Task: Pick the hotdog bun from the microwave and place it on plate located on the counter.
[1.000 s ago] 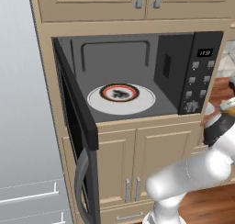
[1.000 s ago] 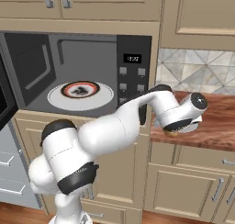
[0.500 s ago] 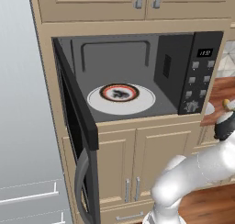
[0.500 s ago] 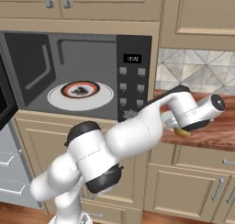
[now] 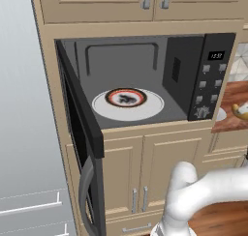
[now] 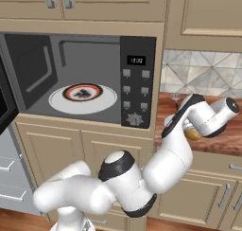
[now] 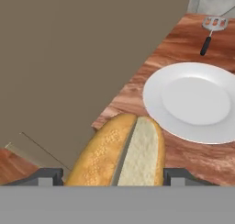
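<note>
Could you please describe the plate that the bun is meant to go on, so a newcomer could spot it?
Right of the microwave, on the counter, lies the plate, near a spatula. It is plain white, unlike the dark, red-rimmed dish in the microwave.

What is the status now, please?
Gripper shut on bun, over counter. Plate ahead, bare. Spatula beyond plate, not in the way.

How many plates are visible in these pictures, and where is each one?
2, not counting the white turntable disc. A small dark plate with a red-orange rim sits on it inside the microwave. A white plate lies on the counter. Others may be hidden.
</note>
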### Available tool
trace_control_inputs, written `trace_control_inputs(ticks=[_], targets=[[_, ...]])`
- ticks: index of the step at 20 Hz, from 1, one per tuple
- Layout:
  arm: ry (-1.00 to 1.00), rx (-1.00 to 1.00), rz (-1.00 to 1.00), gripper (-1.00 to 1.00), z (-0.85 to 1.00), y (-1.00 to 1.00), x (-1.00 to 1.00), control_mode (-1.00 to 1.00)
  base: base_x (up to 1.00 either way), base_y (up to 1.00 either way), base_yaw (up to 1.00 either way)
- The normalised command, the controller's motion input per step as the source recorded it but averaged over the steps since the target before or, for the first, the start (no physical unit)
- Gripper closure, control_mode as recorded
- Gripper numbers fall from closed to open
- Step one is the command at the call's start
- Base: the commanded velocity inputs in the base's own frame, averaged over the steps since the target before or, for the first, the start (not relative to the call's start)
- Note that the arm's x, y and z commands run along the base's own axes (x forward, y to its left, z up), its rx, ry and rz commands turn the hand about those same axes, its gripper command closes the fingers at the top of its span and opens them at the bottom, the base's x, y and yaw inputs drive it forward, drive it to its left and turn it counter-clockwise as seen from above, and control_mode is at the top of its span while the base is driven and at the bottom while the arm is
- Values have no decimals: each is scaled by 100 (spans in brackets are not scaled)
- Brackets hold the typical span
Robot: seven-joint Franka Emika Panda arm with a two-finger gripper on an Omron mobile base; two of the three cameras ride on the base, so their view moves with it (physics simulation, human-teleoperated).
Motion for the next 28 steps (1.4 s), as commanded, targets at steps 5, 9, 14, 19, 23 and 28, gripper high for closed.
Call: trace_control_inputs(ticks=[5,9,14,19,23,28], targets=[[-3,0,1,100,-1,10,60,-100,0,0,0],[0,0,1,100,-31,2,51,-100,0,0,0],[0,0,2,100,-40,0,51,-100,0,0,0],[-4,2,1,100,-24,0,58,-100,0,0,0],[-4,2,0,100,-21,0,54,-100,0,0,0],[-2,1,0,100,-29,0,48,-100,0,0,0]])
